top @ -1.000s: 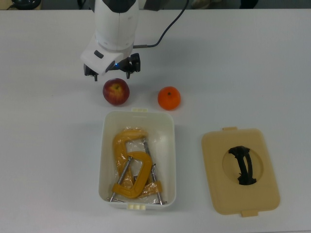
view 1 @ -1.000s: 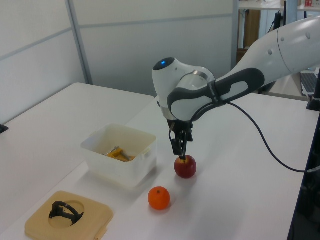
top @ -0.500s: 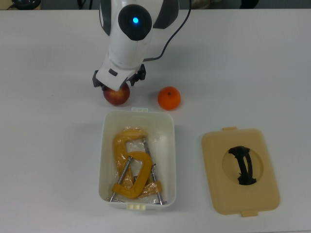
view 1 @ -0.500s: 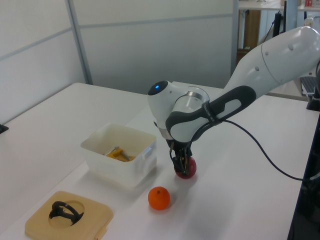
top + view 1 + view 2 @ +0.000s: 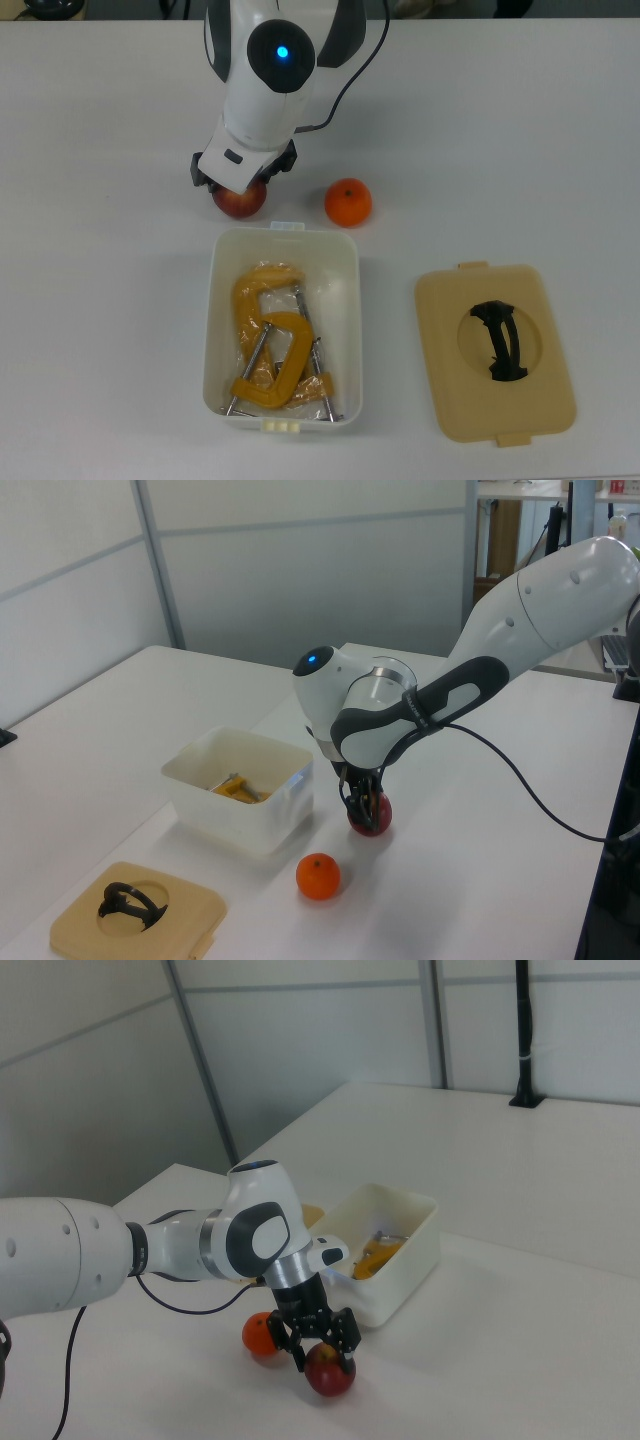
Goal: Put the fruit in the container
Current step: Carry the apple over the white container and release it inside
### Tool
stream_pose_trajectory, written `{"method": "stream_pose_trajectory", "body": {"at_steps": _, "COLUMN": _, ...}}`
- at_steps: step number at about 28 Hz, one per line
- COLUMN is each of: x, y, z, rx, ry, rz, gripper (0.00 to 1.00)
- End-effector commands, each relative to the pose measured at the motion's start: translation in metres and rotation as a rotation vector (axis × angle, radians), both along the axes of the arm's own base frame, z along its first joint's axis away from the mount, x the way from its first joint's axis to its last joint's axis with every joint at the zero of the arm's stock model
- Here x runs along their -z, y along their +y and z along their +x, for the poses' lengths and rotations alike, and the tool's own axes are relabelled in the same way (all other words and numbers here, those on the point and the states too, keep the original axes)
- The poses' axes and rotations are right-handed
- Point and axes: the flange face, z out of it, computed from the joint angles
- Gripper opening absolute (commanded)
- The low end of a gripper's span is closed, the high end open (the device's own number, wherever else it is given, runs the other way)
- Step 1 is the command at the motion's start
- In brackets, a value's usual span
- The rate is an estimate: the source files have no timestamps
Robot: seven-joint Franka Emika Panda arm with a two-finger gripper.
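The red apple point(image 5: 238, 202) rests on the white table just beyond the container's short end. My gripper point(image 5: 325, 1350) is lowered over it, gripping it, with one black finger point(image 5: 298, 1352) on each side of the apple point(image 5: 330, 1374). In the top view the arm's white hand covers the upper part of the apple. The orange point(image 5: 348, 202) sits on the table to the apple's right in the top view, apart from the gripper. The white container point(image 5: 213, 300) holds yellow-orange C-clamps point(image 5: 270, 340) and no fruit.
A beige lid point(image 5: 450, 400) with a black handle lies flat to the container's right in the top view. The arm's black cable point(image 5: 540, 780) trails over the table in front of the arm in the left view.
The arm came down, so the fingers moved from above the apple to either side of it. The apple, orange, container and lid stayed put.
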Motion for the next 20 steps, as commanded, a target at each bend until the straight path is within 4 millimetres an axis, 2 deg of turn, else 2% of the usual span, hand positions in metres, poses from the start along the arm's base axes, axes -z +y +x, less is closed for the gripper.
{"method": "stream_pose_trajectory", "body": {"at_steps": 1, "x": -0.033, "y": 0.001, "z": 0.007, "rx": 0.014, "ry": -0.052, "rz": 0.006, "gripper": 0.0}}
{"method": "stream_pose_trajectory", "body": {"at_steps": 6, "x": -0.101, "y": 0.001, "z": 0.028, "rx": 0.104, "ry": -0.106, "rz": 0.108, "gripper": 0.0}}
{"method": "stream_pose_trajectory", "body": {"at_steps": 7, "x": -0.125, "y": 0.0, "z": 0.035, "rx": 0.128, "ry": -0.145, "rz": 0.144, "gripper": 0.0}}
{"method": "stream_pose_trajectory", "body": {"at_steps": 12, "x": -0.172, "y": -0.003, "z": 0.049, "rx": 0.228, "ry": -0.258, "rz": 0.212, "gripper": 0.0}}
{"method": "stream_pose_trajectory", "body": {"at_steps": 17, "x": -0.197, "y": -0.008, "z": 0.059, "rx": 0.295, "ry": -0.345, "rz": 0.227, "gripper": 0.01}}
{"method": "stream_pose_trajectory", "body": {"at_steps": 20, "x": -0.195, "y": -0.004, "z": 0.073, "rx": 0.348, "ry": -0.448, "rz": 0.254, "gripper": 0.02}}
